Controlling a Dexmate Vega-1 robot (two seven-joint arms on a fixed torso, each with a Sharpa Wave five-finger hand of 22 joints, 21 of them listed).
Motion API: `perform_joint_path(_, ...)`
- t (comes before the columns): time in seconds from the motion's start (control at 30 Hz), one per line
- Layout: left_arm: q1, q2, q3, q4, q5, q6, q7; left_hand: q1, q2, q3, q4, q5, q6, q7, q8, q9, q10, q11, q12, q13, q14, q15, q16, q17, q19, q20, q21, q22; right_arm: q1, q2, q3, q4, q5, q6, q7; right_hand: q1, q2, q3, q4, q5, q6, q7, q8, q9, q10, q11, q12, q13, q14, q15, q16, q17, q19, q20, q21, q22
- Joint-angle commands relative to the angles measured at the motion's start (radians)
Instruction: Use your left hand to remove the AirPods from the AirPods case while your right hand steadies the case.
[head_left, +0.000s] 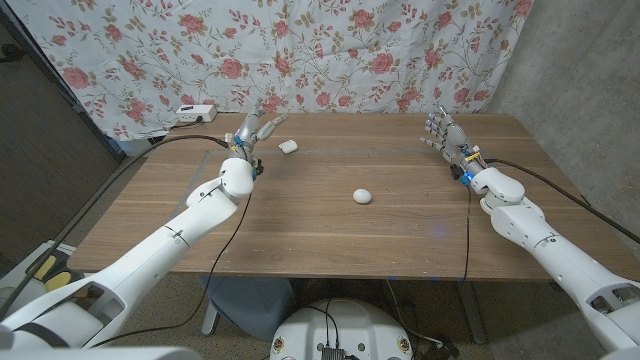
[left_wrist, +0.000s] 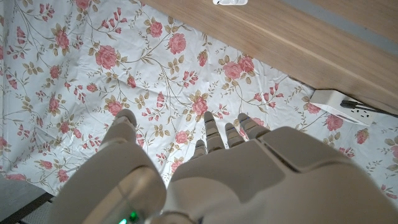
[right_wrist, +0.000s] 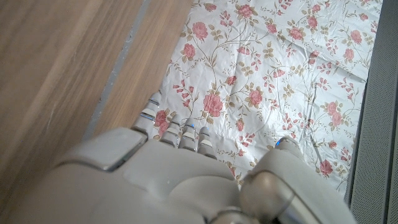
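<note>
Left hand (head_left: 254, 131) raised at the far left of the wooden tabletop (head_left: 300, 225), fingers spread and pointing forward, nothing in its grasp. Small white object (head_left: 288, 146), apparently the AirPods case, lying on the wood just beside that hand, apart from the fingers. White egg-shaped object sitting near the middle of the tabletop, well apart from both hands. Right hand (head_left: 444, 133) lifted at the far right side, fingers apart and pointing forward, holding nothing, well away from the case.

Left wrist view: back of the left hand (left_wrist: 211, 177) with fingers (left_wrist: 212, 134) extended and separated against the floral cloth (left_wrist: 93, 68), the tabletop edge beyond, a sliver of a white object (left_wrist: 230, 2) at the frame's border, and a white power strip (left_wrist: 339, 104) past the table's edge.

Right wrist view: back of the right hand (right_wrist: 168, 180), fingers (right_wrist: 166, 121) reaching out and empty, with wood grain on one side and floral cloth on the other.
</note>
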Motion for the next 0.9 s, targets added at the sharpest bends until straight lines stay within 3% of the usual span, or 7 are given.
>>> perform_joint_path(0.03,-0.068,0.035,0.072,-0.034,0.11,0.169,-0.083,0.023,-0.004,0.009,-0.003,0.001,-0.018,0.0,0.015,0.005,0.017,-0.004,0.008,0.005,0.01,-0.008,0.01,0.003,0.004,0.012,0.001,0.0,0.014,0.004,0.001,0.016,0.0,0.013,0.014,0.007,0.002,0.0,-0.007,-0.003,-0.004,-0.001,0.004,0.004,-0.002,0.007,0.004,0.003,-0.01,-0.001,0.005,0.0,0.003,0.002,-0.003,0.005)
perform_joint_path(0.13,-0.082,0.041,0.104,-0.032,0.167,0.194,-0.072,0.033,-0.008,0.009,-0.002,0.001,-0.038,0.0,0.009,0.004,0.007,0.001,0.004,0.007,0.002,-0.004,0.007,0.003,0.001,0.011,0.0,0.0,0.016,0.007,0.002,0.02,0.001,0.016,0.014,0.007,0.002,0.0,-0.007,-0.003,-0.004,-0.001,0.004,0.004,-0.002,0.006,0.004,0.002,-0.01,-0.002,0.005,-0.001,0.003,0.002,-0.004,0.005)
perform_joint_path(0.23,-0.098,0.052,0.099,-0.041,0.135,0.214,-0.144,0.038,-0.011,0.009,0.0,0.001,-0.05,-0.003,0.006,0.005,0.002,-0.004,0.002,0.008,-0.003,0.0,0.006,0.003,-0.004,0.013,-0.002,0.0,0.015,0.006,0.002,0.021,0.001,0.019,0.015,0.007,0.002,0.0,-0.007,-0.004,-0.004,-0.001,0.005,0.004,-0.002,0.006,0.004,0.002,-0.01,-0.002,0.006,-0.001,0.003,0.002,-0.005,0.005)
perform_joint_path(0.6,-0.13,0.062,0.14,-0.016,0.219,0.227,-0.147,0.062,-0.02,0.009,0.002,0.001,-0.106,0.007,-0.001,0.005,0.005,-0.003,0.002,0.013,-0.019,0.007,0.006,0.004,-0.018,0.017,-0.003,0.001,0.008,0.002,0.003,0.01,0.002,0.017,0.015,0.006,0.003,-0.001,-0.008,-0.004,-0.004,-0.001,0.005,0.004,-0.002,0.006,0.004,0.002,-0.011,-0.001,0.006,-0.004,0.004,0.002,-0.008,0.005)
perform_joint_path(0.7,-0.155,0.074,0.166,-0.028,0.248,0.266,-0.196,0.096,-0.009,0.021,-0.002,0.005,-0.151,0.021,-0.004,0.005,0.002,-0.006,0.0,0.015,-0.018,0.013,0.008,0.004,-0.015,0.025,-0.001,0.0,0.006,0.003,0.003,0.008,0.004,0.016,0.014,0.006,0.003,-0.002,-0.009,-0.004,-0.004,-0.001,0.005,0.004,-0.002,0.008,0.004,0.002,-0.011,0.0,0.006,-0.004,0.004,0.002,-0.009,0.005)
perform_joint_path(0.83,-0.214,0.079,0.234,-0.051,0.332,0.39,-0.292,0.127,-0.005,0.031,-0.007,0.007,-0.16,0.025,0.004,0.006,0.026,-0.018,0.009,0.017,-0.014,0.015,0.01,0.004,-0.011,0.029,0.0,-0.001,0.005,0.003,0.002,0.006,0.003,0.016,0.015,0.006,0.004,-0.002,-0.009,-0.004,-0.003,-0.002,0.005,0.004,-0.002,0.005,0.004,0.002,-0.012,0.001,0.007,-0.005,0.004,0.002,-0.011,0.005)
perform_joint_path(0.9,-0.213,0.074,0.232,-0.036,0.338,0.372,-0.273,0.136,-0.005,0.033,-0.008,0.007,-0.17,0.028,0.003,0.006,0.032,-0.014,0.011,0.018,-0.011,0.015,0.012,0.004,-0.011,0.029,0.0,-0.001,0.006,0.004,0.001,0.006,0.003,0.016,0.016,0.006,0.004,-0.002,-0.009,-0.004,-0.004,-0.002,0.005,0.004,-0.002,0.005,0.004,0.002,-0.012,0.001,0.007,-0.006,0.005,0.002,-0.011,0.005)
